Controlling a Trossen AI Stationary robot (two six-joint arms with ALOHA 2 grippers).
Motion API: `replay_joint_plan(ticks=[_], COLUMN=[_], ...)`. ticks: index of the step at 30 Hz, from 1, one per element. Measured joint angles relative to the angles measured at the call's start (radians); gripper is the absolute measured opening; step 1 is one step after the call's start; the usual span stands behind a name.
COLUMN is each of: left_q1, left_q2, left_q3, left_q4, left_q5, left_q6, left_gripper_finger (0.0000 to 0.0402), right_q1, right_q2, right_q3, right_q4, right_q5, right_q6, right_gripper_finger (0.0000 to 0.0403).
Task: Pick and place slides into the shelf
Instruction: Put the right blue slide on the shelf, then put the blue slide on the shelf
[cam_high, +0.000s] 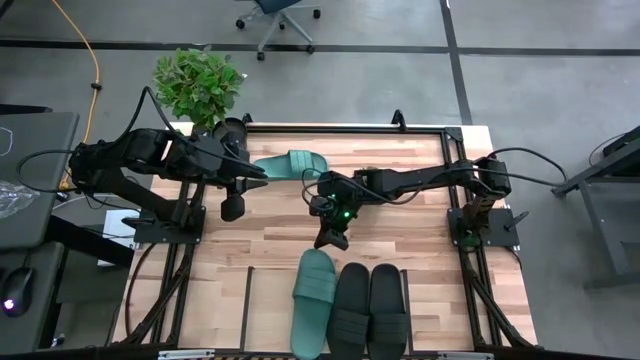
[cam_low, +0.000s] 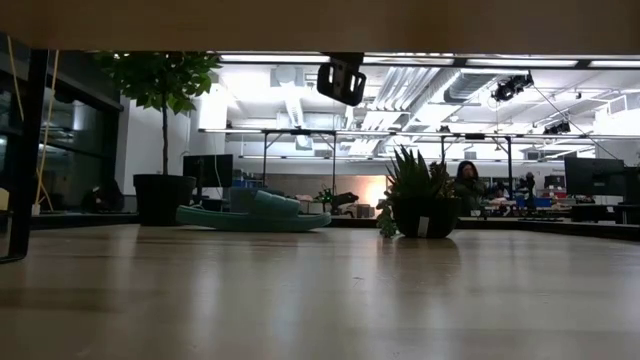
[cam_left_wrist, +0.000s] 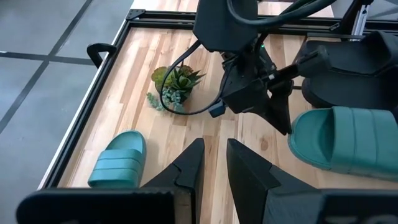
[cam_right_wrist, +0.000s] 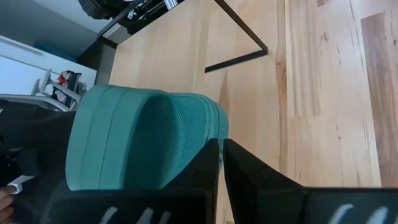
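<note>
One teal slide (cam_high: 313, 298) and two black slides (cam_high: 350, 308) (cam_high: 388, 308) lie side by side, soles down, in the shelf bay (cam_high: 270, 300) at the table's near edge. The second teal slide (cam_high: 290, 163) lies flat near the far edge and also shows in the left wrist view (cam_left_wrist: 118, 160). My right gripper (cam_high: 331, 240) is shut, its tips just over the far end of the shelved teal slide (cam_right_wrist: 143, 140). My left gripper (cam_high: 232, 207) hovers left of centre, slightly open and empty (cam_left_wrist: 215, 155). My right gripper's shut fingertips (cam_right_wrist: 211, 155) stand at the far end of the teal slide (cam_right_wrist: 205, 118) in the shelf, slanting down from the far side. I cannot tell whether they touch it. The slide lies flat on the shelf board.
A small potted plant (cam_left_wrist: 176, 84) stands on the table under my right arm. A large leafy plant (cam_high: 198, 85) stands beyond the far left corner. A black frame (cam_high: 350, 130) rims the tabletop. Bare wood lies left of the shelved slides (cam_high: 220, 300).
</note>
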Motion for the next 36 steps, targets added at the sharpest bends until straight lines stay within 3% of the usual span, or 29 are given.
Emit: replay_joint_plan(ticks=[13,20,24,29,36], left_q1=[0.000,0.001,0.003,0.090,0.253], left_q2=[0.000,0.012,0.027,0.072,0.146], left_q3=[0.000,-0.001,0.000,-0.001,-0.001], left_q4=[0.001,-0.015,-0.023,-0.019,0.098], left_q5=[-0.003,-0.069,-0.122,-0.036,0.166], left_q6=[-0.013,-0.120,-0.157,-0.156,-0.079], left_gripper_finger=[0.0058,0.0058,0.0058,0.0058,0.0058], right_q1=[-0.062,-0.140,-0.205,-0.289,-0.357], right_q2=[-0.015,-0.079,-0.110,-0.125,-0.201], right_q3=[0.000,0.000,0.000,0.000,0.000], right_q4=[0.048,0.052,0.028,-0.021,-0.122], right_q5=[0.038,0.233,0.212,0.107,0.095], right_q6=[0.016,0.093,0.100,0.099,-0.005], right_gripper_finger=[0.0016,0.0016,0.0016,0.0018,0.0021])
